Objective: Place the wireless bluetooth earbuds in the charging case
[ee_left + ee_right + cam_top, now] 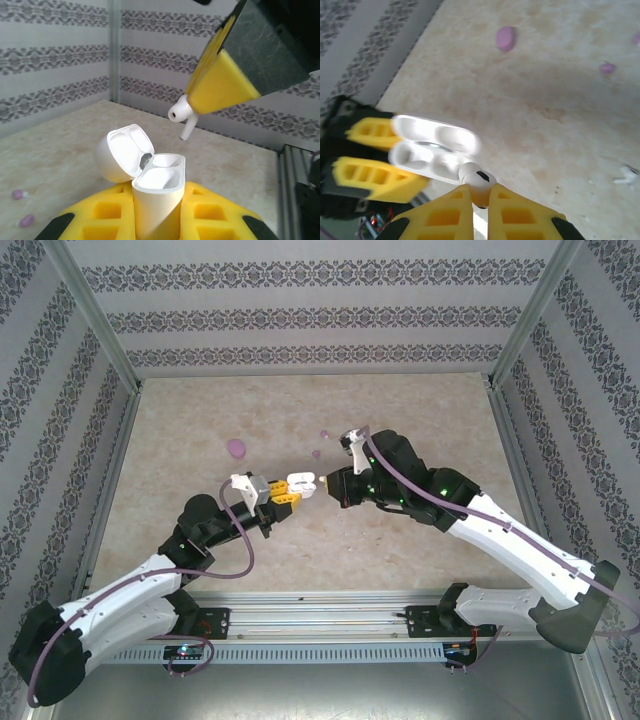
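The white charging case [156,192] stands upright with its lid swung open, and my left gripper [157,205] is shut on its body. Both of its sockets look empty. My right gripper [480,194] is shut on a white earbud [477,181], held by its head. That earbud [179,114] hangs a little above and beyond the open case, apart from it. From above, the two grippers meet at mid-table, with the case [300,480] just left of the right gripper [325,481]. A second white earbud [625,175] lies on the table. Two small pale purple things [323,433] [316,453] lie further back.
A larger pale purple oval [236,447] rests on the marble tabletop behind the left gripper. Patterned walls and metal posts [100,335] enclose the table. An aluminium rail [330,625] runs along the near edge between the arm bases.
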You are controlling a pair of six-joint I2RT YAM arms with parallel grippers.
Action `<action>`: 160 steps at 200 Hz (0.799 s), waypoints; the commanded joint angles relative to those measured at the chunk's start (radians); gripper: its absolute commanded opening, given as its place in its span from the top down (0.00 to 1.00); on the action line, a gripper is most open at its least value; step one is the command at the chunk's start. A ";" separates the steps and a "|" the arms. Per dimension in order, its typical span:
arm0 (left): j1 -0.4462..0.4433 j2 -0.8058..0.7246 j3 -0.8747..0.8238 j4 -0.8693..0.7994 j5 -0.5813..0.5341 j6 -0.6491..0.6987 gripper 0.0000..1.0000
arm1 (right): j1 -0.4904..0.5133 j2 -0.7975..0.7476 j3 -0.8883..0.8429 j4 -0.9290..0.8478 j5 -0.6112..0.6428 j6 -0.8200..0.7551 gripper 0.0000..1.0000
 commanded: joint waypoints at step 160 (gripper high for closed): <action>-0.008 -0.401 -0.081 -0.520 -0.357 0.020 1.00 | -0.009 0.825 0.229 -0.349 0.318 0.154 0.92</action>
